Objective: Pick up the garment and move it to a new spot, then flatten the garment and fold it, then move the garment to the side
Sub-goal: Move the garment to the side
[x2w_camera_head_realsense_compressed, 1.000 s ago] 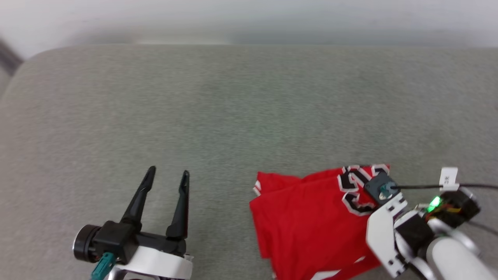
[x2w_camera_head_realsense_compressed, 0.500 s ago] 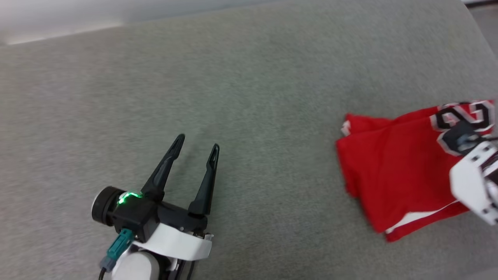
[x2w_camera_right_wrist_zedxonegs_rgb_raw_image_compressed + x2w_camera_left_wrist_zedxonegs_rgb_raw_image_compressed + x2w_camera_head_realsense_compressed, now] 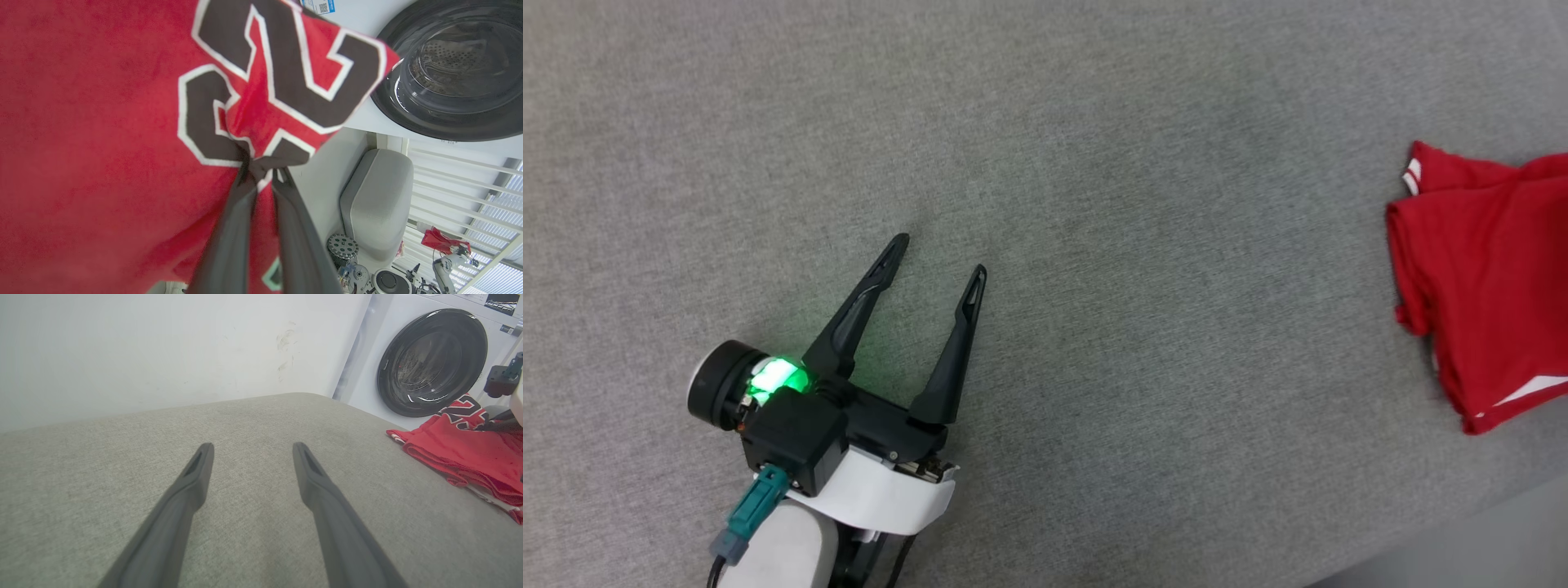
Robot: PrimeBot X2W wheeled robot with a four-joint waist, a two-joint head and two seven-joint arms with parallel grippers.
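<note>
Red fabric is lying at the right edge of the grey worktop (image 3: pixel 1135 204): one garment (image 3: pixel 1486 278), seemingly folded into layers, though its far side is running out of the head view. One left tool (image 3: pixel 940 254) is hanging over bare worktop well apart from it, its two dark fingers spreading wide and gripping nothing. One right tool (image 3: pixel 263 171) is pinching a bunch of the garment at its black-and-white lettering, its two fingers nearly meeting. One washing machine (image 3: pixel 433 361) is standing beyond the worktop.

Black-white block lettering (image 3: pixel 282 69) on garment (image 3: pixel 81 122): folded, unreadable. QR label (image 3: pixel 318 5) on washer (image 3: pixel 449 81): illegible.
</note>
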